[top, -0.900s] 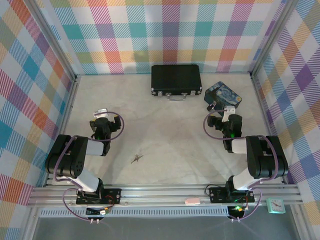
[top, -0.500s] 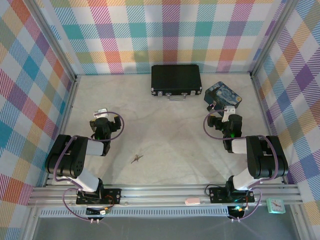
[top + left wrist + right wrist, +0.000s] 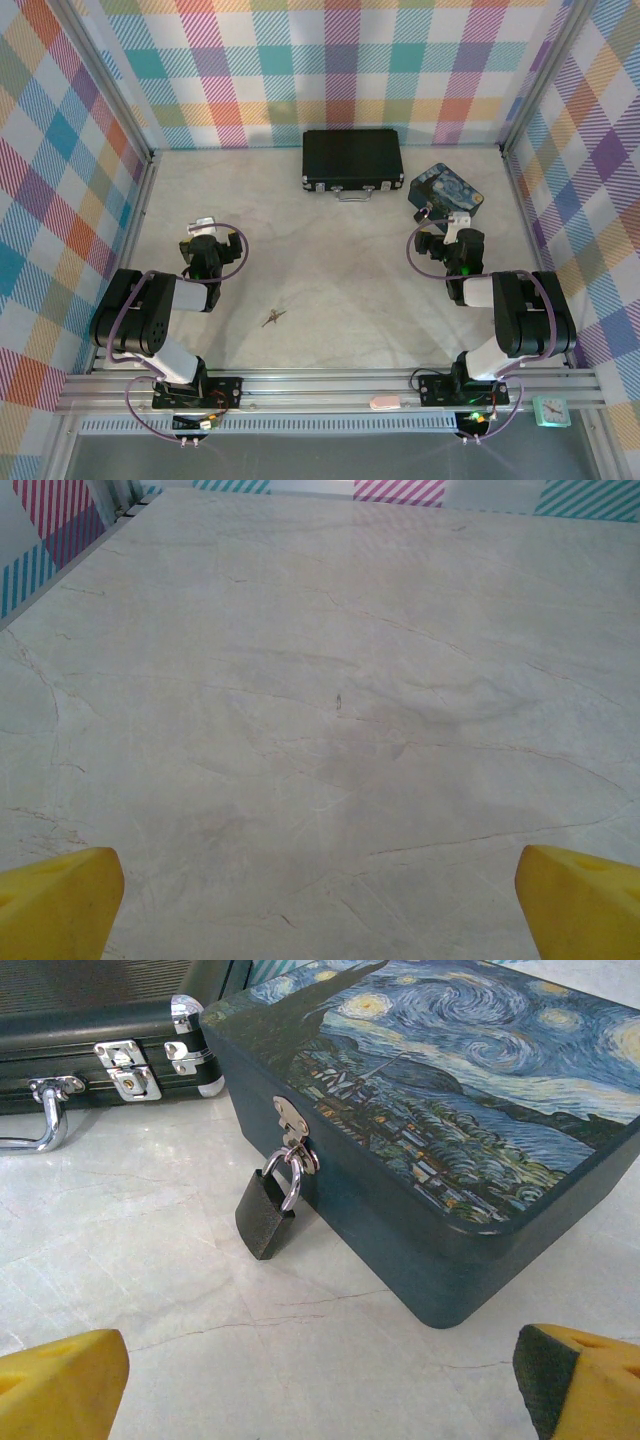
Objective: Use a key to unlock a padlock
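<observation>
The padlock is hanging on the blue tin hasp; the key is lying well apart. The left gripper and right gripper are both gaping, released.

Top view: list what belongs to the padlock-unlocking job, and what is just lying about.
Job: padlock; key; blue tin that the padlock hangs on.
Lying about: black briefcase; small clock.

Left claw hanging open, yellow foam fingertips sitting wide apart above pale, veined, marble-look worktop.
</observation>
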Robot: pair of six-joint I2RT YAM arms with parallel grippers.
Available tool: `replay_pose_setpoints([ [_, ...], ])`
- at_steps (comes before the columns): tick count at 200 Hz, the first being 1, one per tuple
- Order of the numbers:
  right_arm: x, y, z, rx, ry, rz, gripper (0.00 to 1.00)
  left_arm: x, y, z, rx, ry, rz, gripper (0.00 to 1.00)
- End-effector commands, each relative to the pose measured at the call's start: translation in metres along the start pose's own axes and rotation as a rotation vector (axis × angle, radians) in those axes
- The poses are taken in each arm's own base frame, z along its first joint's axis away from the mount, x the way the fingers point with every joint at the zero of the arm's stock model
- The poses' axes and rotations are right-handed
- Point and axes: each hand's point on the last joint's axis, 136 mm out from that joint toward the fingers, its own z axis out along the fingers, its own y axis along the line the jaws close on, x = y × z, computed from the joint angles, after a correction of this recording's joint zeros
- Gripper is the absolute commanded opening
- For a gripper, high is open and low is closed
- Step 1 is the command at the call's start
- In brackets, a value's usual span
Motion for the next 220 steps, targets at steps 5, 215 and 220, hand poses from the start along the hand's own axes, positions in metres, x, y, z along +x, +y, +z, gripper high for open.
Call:
replay_pose_setpoints([
  [5, -0.011, 0.005, 0.002, -0.022, -0.031, -0.02, 0.99, -0.007, 0.001, 0.001, -0.001, -0.024, -0.009, 1.0],
  [215, -0.148, -0.051, 0.082, 0.168, 0.395, 0.305, 0.99, -0.067, -0.141, -0.023, 0.391, 0.295, -0.266, 0.9],
  [220, -0.144, -0.054, 0.09, 0.169, 0.416, 0.307, 0.99, -0.064, -0.141, -0.026, 0.393, 0.303, -0.264, 0.9],
])
